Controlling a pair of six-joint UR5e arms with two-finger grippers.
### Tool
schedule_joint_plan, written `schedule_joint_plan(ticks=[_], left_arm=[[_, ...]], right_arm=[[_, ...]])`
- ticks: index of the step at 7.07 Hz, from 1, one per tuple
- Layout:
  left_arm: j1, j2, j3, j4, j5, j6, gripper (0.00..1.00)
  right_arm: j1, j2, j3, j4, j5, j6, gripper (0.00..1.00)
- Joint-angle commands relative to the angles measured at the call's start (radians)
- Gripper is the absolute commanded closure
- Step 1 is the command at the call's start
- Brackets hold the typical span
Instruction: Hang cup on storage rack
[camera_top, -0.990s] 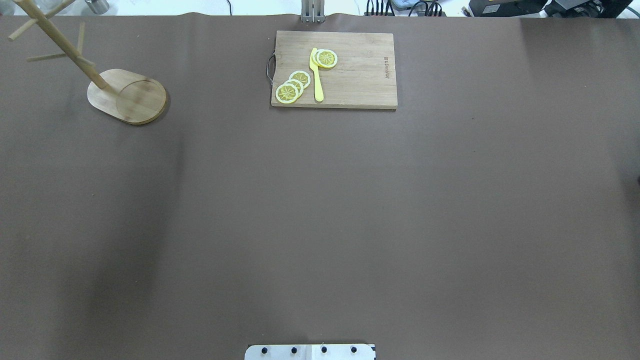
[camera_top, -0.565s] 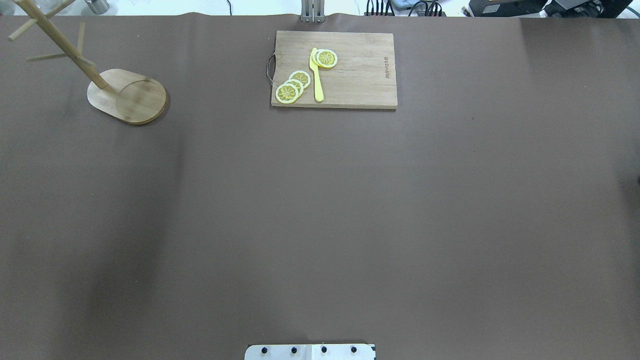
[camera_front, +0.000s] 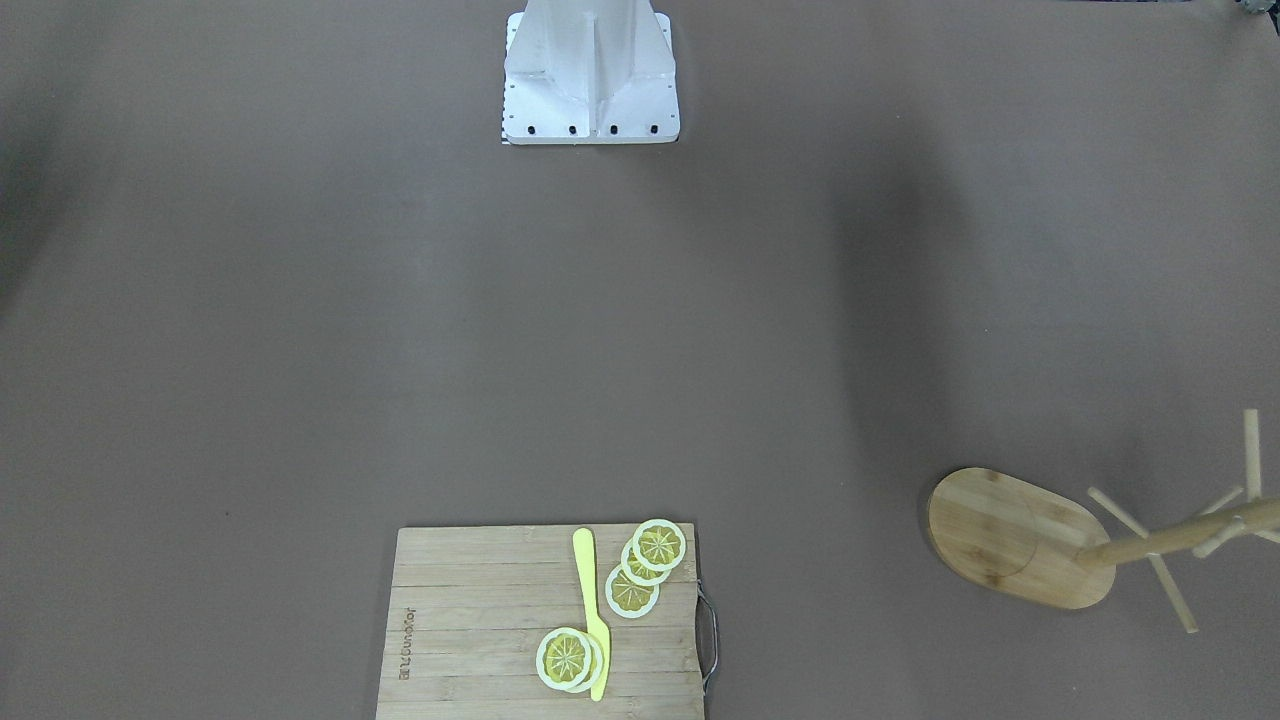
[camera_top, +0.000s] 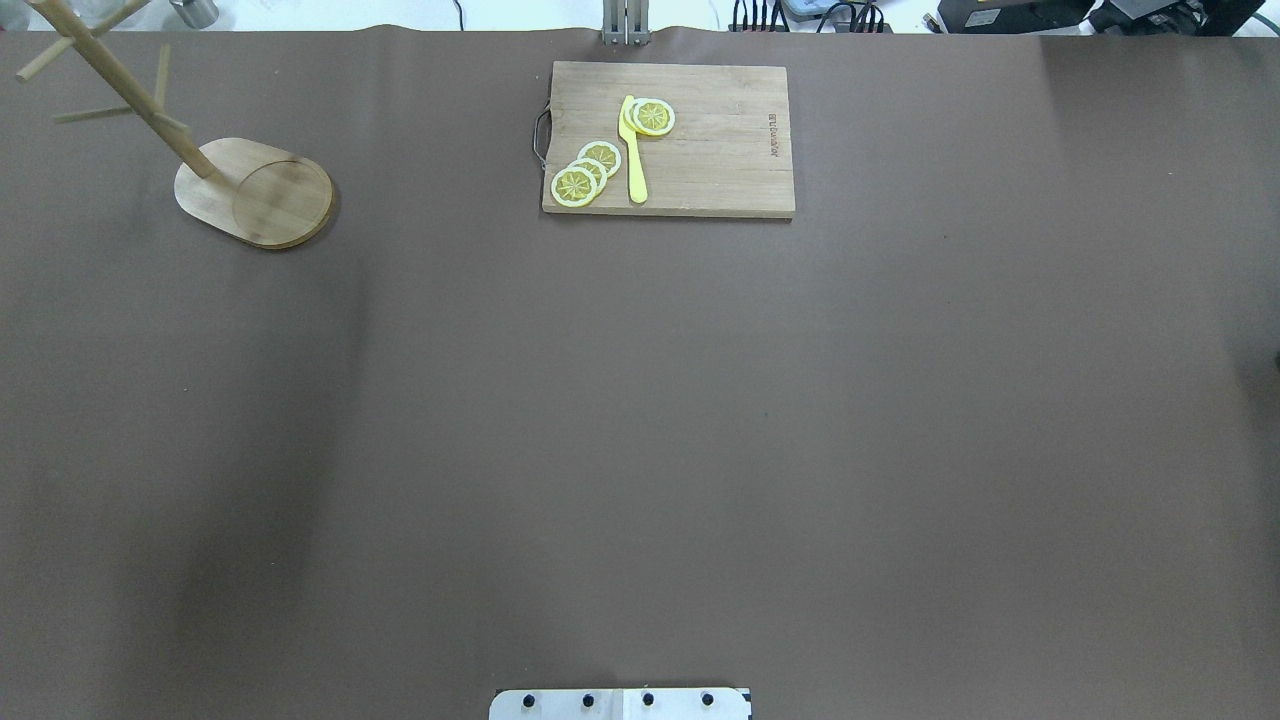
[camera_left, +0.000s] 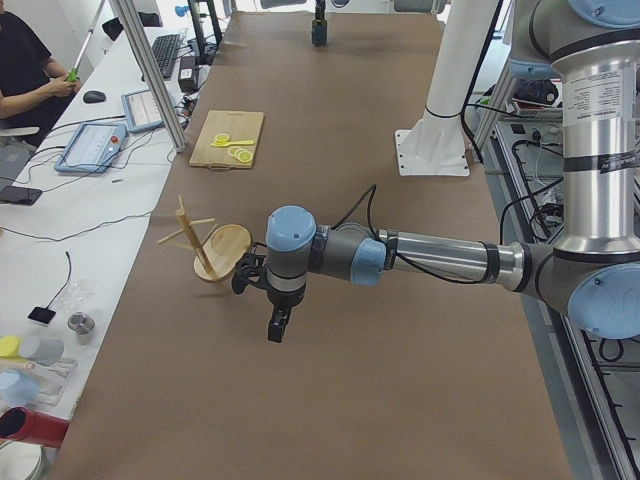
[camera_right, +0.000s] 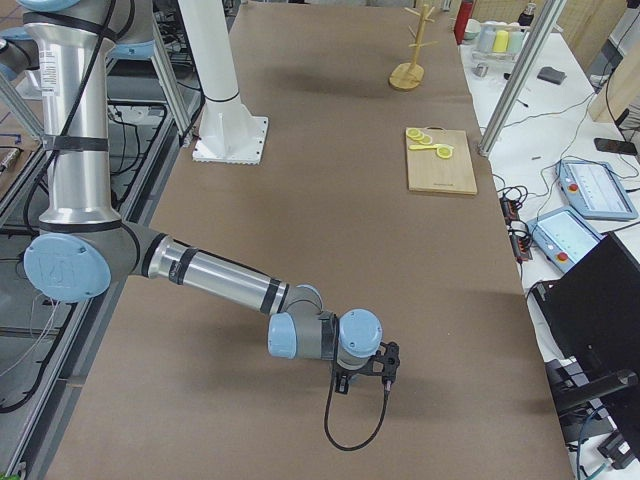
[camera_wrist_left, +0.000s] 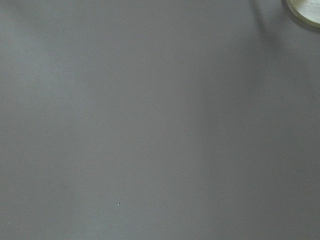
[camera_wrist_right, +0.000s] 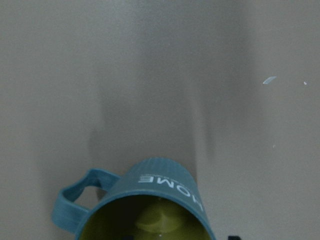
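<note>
The cup (camera_wrist_right: 155, 192), dark blue-grey with white "HOME" lettering and a yellowish inside, fills the bottom of the right wrist view with its mouth toward the camera and its handle to the left. It shows in no other view. The right gripper (camera_right: 370, 372) hangs low over the table's right end; it is mostly open, and I cannot tell if it is moving. The storage rack (camera_top: 255, 190) stands upright at the far left of the table, and also shows in the front view (camera_front: 1000, 535). The left gripper (camera_left: 277, 328) points down next to the rack (camera_left: 205, 250); I cannot tell its state.
A wooden cutting board (camera_top: 700, 150) with lemon slices and a yellow knife (camera_top: 633, 150) lies at the table's far middle. The robot's white base (camera_front: 590, 80) stands at the near middle. Neither arm shows in the overhead view. An operator (camera_left: 25, 70) sits beyond the table.
</note>
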Motion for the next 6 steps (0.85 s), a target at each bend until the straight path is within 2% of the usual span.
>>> schedule_joint_plan(ticks=[1, 3, 5, 6], left_arm=[[0.0, 0.0, -0.003, -0.002, 0.0, 0.0, 0.02], [0.0, 0.0, -0.008, 0.0, 0.0, -0.005, 0.02], [0.0, 0.0, -0.012, -0.002, -0.002, -0.005, 0.02], [0.0, 0.0, -0.012, 0.0, -0.002, -0.005, 0.02]], right_arm=[[-0.011, -0.002, -0.003, 0.002, -0.006, -0.015, 1.0], [-0.01, 0.005, 0.01, 0.003, 0.002, -0.035, 1.0], [-0.007, 0.05, 0.14, 0.0, 0.004, -0.024, 1.0], [-0.008, 0.124, 0.161, -0.009, 0.004, -0.003, 1.0]])
